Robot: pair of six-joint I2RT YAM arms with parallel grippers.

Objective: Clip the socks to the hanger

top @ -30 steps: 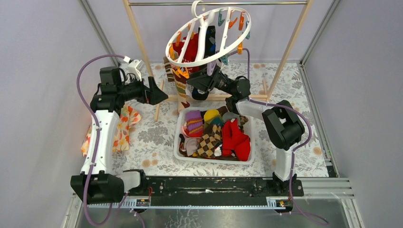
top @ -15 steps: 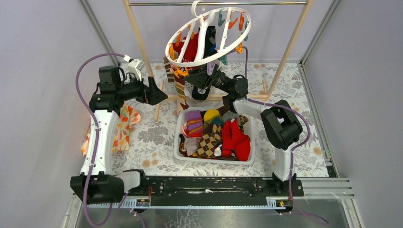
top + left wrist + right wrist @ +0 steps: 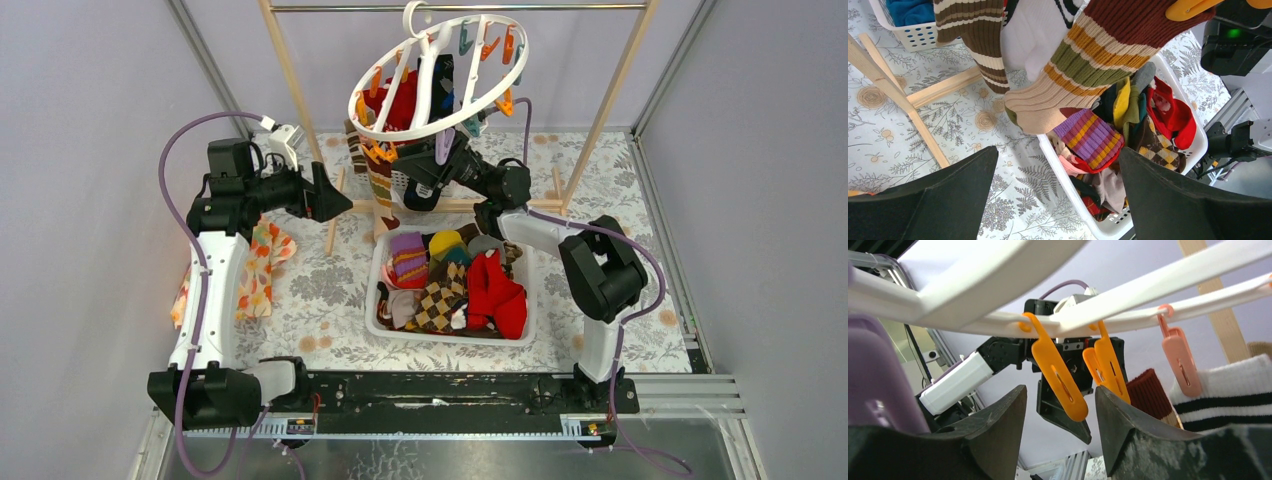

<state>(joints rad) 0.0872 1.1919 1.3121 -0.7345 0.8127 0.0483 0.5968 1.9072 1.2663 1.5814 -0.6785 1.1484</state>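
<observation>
Socks (image 3: 400,100) already hang on the hanger (image 3: 357,108), but your basket (image 3: 450,338) holds many more, and left pincer (image 3: 1058,152) gapes wide and right pincer (image 3: 1060,390) is closing, nothing visibly gripped.

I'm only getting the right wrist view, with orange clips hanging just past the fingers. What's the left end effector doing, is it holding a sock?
Observer: No. The left end effector is open and empty. Its camera looks down past a hanging striped sock.
Operator: Any socks left to clip?
Observer: Plenty. The white basket holds a mixed pile, with a red sock on top at its right side.
Operator: What is the hanger hanging from?
Observer: The hanger hooks over the metal rod at the top of the top view.
</observation>
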